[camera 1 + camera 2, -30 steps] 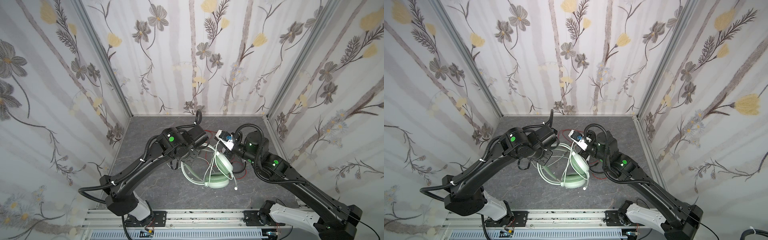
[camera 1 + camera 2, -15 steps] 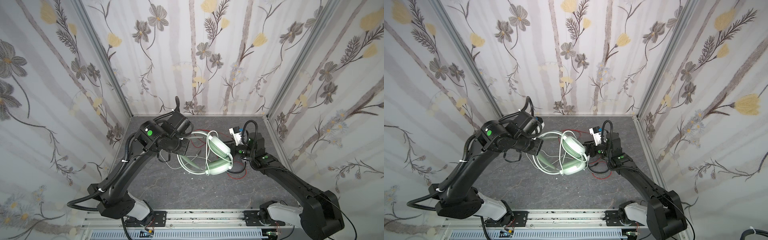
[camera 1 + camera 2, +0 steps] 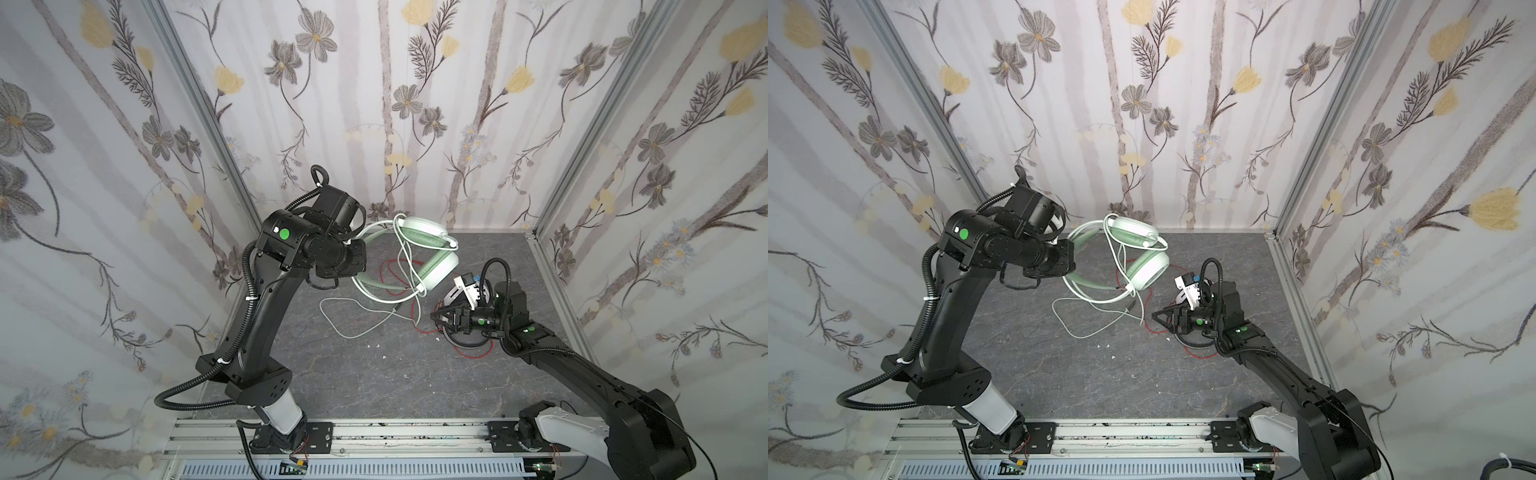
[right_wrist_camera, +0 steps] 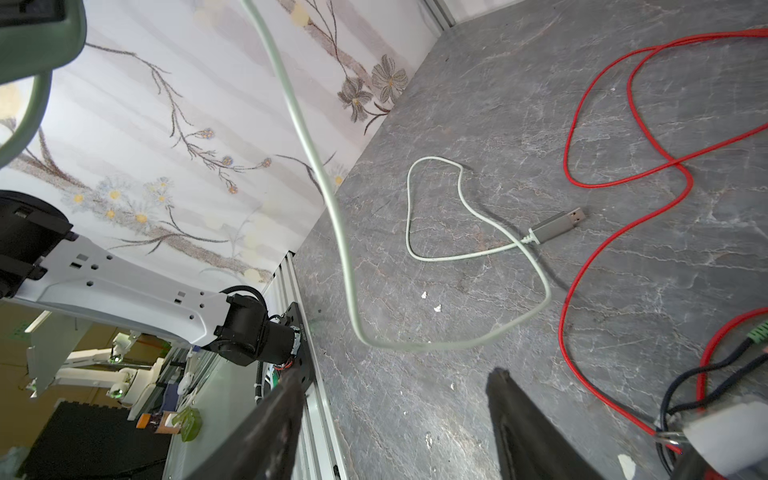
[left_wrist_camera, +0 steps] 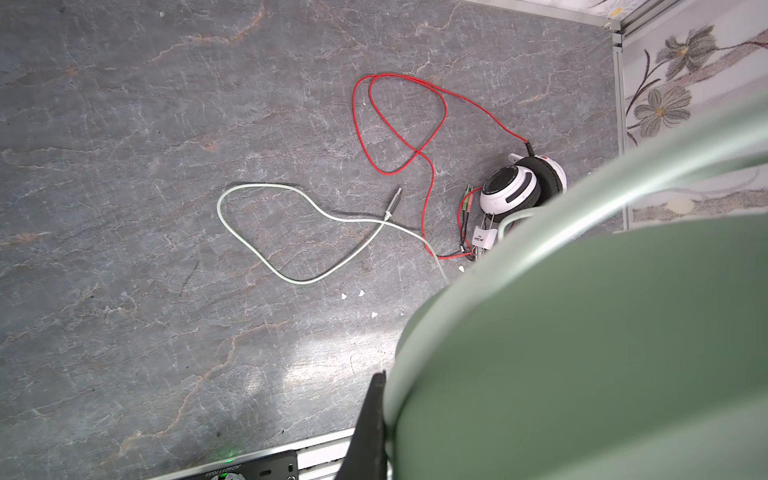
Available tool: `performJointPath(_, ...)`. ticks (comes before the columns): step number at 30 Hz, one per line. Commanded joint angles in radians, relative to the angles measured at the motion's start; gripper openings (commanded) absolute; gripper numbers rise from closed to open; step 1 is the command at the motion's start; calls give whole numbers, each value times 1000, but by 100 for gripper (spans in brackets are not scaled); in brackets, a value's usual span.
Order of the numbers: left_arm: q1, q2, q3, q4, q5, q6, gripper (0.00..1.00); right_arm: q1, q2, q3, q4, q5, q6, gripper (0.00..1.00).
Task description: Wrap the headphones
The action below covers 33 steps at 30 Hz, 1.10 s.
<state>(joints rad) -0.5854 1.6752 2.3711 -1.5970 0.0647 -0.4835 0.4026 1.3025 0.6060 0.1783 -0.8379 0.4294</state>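
The mint green headphones (image 3: pixel 432 253) (image 3: pixel 1142 257) hang in the air at the back middle, and my left gripper (image 3: pixel 360 258) (image 3: pixel 1070 261) is shut on their headband. In the left wrist view the green band (image 5: pixel 582 332) fills the frame beside one dark finger (image 5: pixel 370 428). Their green cable (image 3: pixel 353 322) (image 4: pixel 332 199) drops to the table in a loop ending in a USB plug (image 4: pixel 557 226). The white-and-black headphones (image 5: pixel 515 191) (image 3: pixel 455 296) lie at the right with their red cable (image 5: pixel 399 124) (image 4: pixel 623 166) spread out. My right gripper (image 3: pixel 438 318) (image 4: pixel 397 378) is open and low beside them, holding nothing.
Floral walls close in the grey stone table (image 3: pixel 374 382) on three sides, with metal corner posts (image 3: pixel 552 216). An aluminium rail (image 3: pixel 374 432) carrying both arm bases runs along the front. Small white crumbs (image 3: pixel 374 345) lie mid-table.
The left arm raised the green headphones up and toward the back left. The right gripper opened, came away from them and dropped toward the table on the right.
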Motion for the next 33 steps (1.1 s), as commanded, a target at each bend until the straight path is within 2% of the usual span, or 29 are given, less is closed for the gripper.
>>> performJointPath(1, 2, 11, 26, 28, 31, -56, 0, 30, 6, 19, -24, 18, -64, 70)
performJointPath(6, 3, 28, 48, 33, 31, -69, 0, 48, 26, 27, 15, 45, -44, 71)
performJointPath(14, 13, 45, 79, 25, 40, -59, 0, 52, 114, 69, 46, 214, 27, 70)
performJointPath(19, 42, 58, 104, 23, 60, -43, 0, 100, 221, 101, 119, 163, 32, 67)
performJointPath(26, 91, 88, 212, -11, 112, -33, 0, 125, 356, 189, 181, 189, 50, 68)
performJointPath(33, 174, 68, 211, 5, 192, -38, 0, 149, 490, 284, 251, 206, 47, 67)
